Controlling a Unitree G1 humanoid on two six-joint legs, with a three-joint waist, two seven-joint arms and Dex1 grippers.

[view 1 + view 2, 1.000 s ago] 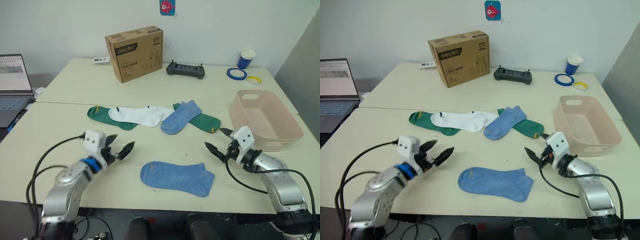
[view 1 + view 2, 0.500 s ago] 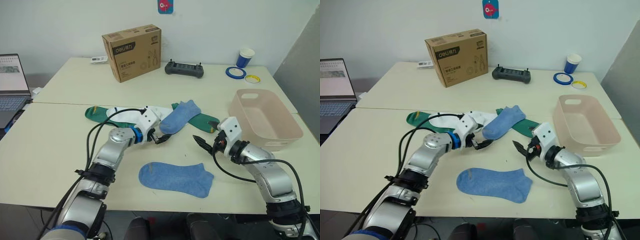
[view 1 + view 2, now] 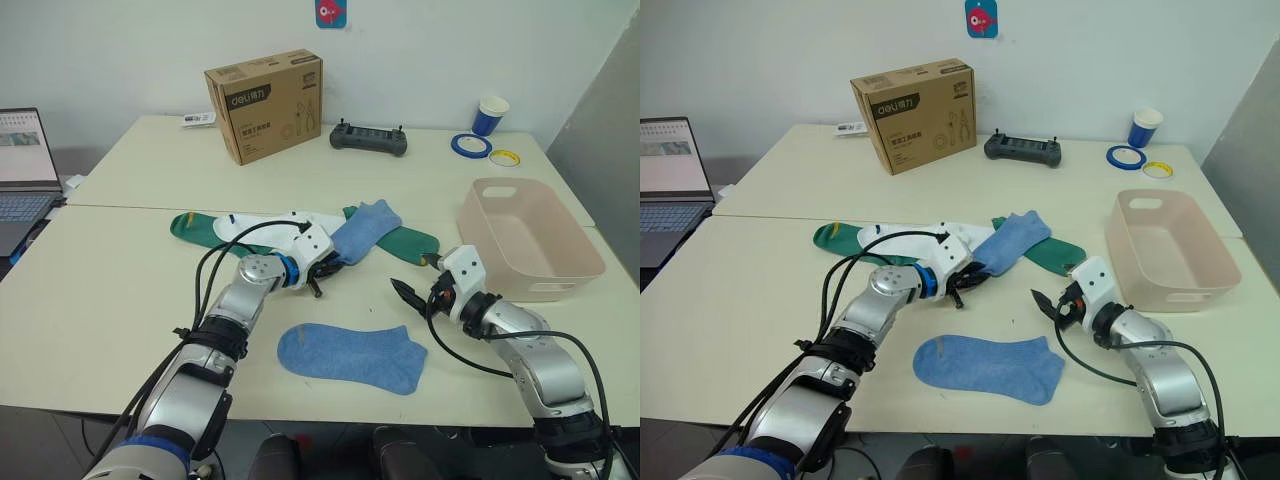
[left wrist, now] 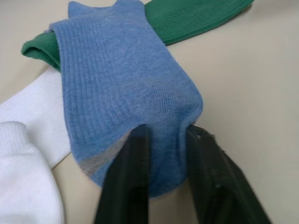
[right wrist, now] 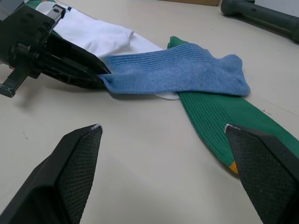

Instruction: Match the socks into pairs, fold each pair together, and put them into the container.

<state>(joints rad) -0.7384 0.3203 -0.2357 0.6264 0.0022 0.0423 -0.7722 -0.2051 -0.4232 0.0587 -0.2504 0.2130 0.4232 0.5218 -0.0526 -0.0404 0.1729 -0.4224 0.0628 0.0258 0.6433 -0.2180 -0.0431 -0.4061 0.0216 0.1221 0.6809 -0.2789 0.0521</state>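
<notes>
While left claw point(image 4: 163, 154) pinches blue sock point(image 4: 121, 88), right claw point(image 5: 163, 135) gapes; two blue socks.

The left arm reaches forward across the desk point(image 3: 120, 300), its tool point(image 4: 166, 140) pinched shut on fabric at the fingertips. The right arm is bent low, its tool point(image 3: 417, 275) spread wide, holding nothing.

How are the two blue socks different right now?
The far blue sock lies slanted on top of a green sock and a white sock; the near blue sock lies flat and alone on the table. The left tool pinches the far one's end; nothing touches the near one. Both are the same light blue.
</notes>
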